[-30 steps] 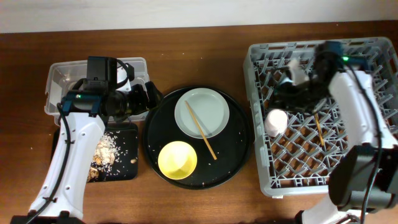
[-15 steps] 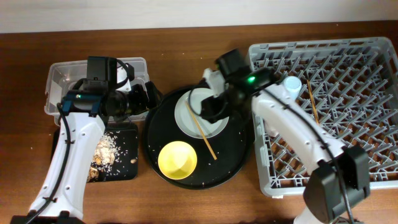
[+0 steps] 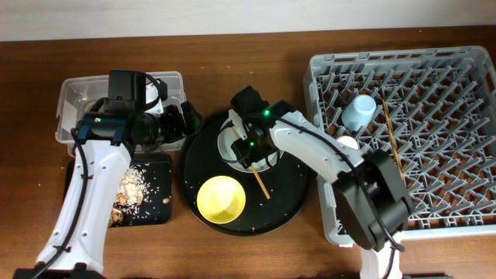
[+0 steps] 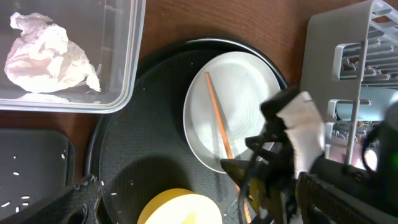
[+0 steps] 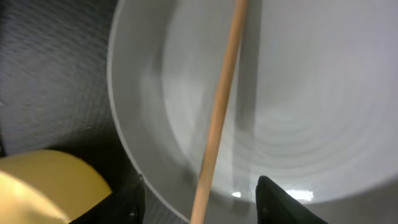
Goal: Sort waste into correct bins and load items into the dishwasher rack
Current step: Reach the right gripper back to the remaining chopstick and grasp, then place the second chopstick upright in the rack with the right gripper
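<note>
My right gripper (image 3: 249, 147) is open, low over the round white plate (image 3: 263, 132), with a brown wooden chopstick (image 3: 260, 177) between its fingers. In the right wrist view the chopstick (image 5: 221, 118) runs between the two fingertips (image 5: 127, 205). The yellow bowl (image 3: 221, 199) sits in front of the plate. A light blue cup (image 3: 359, 112), a pink-white cup (image 3: 347, 142) and a second chopstick (image 3: 391, 143) lie in the grey dishwasher rack (image 3: 403, 56). My left gripper (image 3: 184, 120) is open and empty beside the clear tub (image 3: 66, 85), which holds crumpled white tissue (image 4: 43, 53).
The plate and bowl rest on a large round black tray (image 3: 294, 194). A shallow black tray (image 3: 159, 213) with brownish scraps and rice crumbs (image 3: 132, 182) lies in front of the clear tub. The rack fills the right side.
My right arm has swung from the rack leftward to the white plate and come down over the chopstick. The left arm has not moved.
</note>
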You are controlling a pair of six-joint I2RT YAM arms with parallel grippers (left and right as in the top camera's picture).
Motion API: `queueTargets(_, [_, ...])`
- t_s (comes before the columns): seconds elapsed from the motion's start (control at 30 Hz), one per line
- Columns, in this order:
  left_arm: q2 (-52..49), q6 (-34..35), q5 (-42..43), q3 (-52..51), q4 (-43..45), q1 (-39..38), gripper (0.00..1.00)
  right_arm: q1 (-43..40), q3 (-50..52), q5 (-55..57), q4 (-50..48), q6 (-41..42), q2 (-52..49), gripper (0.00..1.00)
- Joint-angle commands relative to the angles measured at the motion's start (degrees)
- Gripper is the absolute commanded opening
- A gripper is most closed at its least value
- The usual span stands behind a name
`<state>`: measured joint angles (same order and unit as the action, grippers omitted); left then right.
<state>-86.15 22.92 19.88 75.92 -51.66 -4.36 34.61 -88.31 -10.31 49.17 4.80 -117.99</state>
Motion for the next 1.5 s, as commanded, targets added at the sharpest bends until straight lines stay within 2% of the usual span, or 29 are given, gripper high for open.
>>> queueTargets(0.0, [0.13,-0.72,-0.22,0.09,-0.07,0.02,0.99,0.26,-0.68,0.92,-0.63,0.61,-2.34,0.51])
queueTargets(0.13, [0.13,-0.72,-0.22,0.09,-0.07,0.02,0.99,0.26,-0.61,0.94,-1.2,0.61,-3.58,0.46])
queueTargets(0.2, [0.13,-0.72,-0.22,0.09,-0.07,0.02,0.99,0.26,-0.61,0.94,-1.29,0.61,-4.0,0.39])
queueTargets(0.3, [0.13,-0.72,-0.22,0.09,-0.07,0.02,0.99,0.26,-0.63,0.9,-1.46,0.61,-4.09,0.24])
queueTargets(0.37, [0.13,-0.72,-0.22,0.09,-0.09,0.04,0.99,0.26,-0.63,0.87,-1.42,0.63,-4.09,0.22])
queueTargets(0.53, [0.13,-0.72,-0.22,0.09,-0.07,0.02,0.99,0.2,-3.48,0.9,0.85,0.61,-2.84,0.05])
queueTargets(0.73, [0.13,-0.72,-0.22,0.09,-0.07,0.02,0.99,-3.41,-13.57,2.56,10.62,-0.02,1.25,0.04])
queueTargets(0.8, [0.13,-0.72,-0.22,0.09,-0.07,0.02,0.99,-8.68,-18.25,8.85,18.38,-0.48,2.89,0.04])
queueTargets(0.9, [0.13,-0.72,-0.22,0.09,-0.07,0.02,0.99,-15.37,-22.32,9.53,25.77,-6.38,4.0,0.04])
queueTargets(0.97, [0.13,-0.72,-0.22,0.09,-0.07,0.04,0.99,-23.91,-25.73,9.73,30.47,-10.38,4.85,0.04])
queueTargets(1.17, [0.13,-0.72,-0.22,0.09,-0.07,0.02,0.99,-40.41,-25.86,10.84,28.04,-16.79,5.01,0.04])
queueTargets(1.27, [0.13,-0.72,-0.22,0.09,-0.07,0.02,0.99,-44.76,-25.86,11.02,25.55,-24.68,5.01,0.04])
queueTargets(1.47, [0.13,-0.72,-0.22,0.09,-0.07,0.02,0.99,-46.64,-25.38,10.82,22.82,-28.02,2.12,0.04])
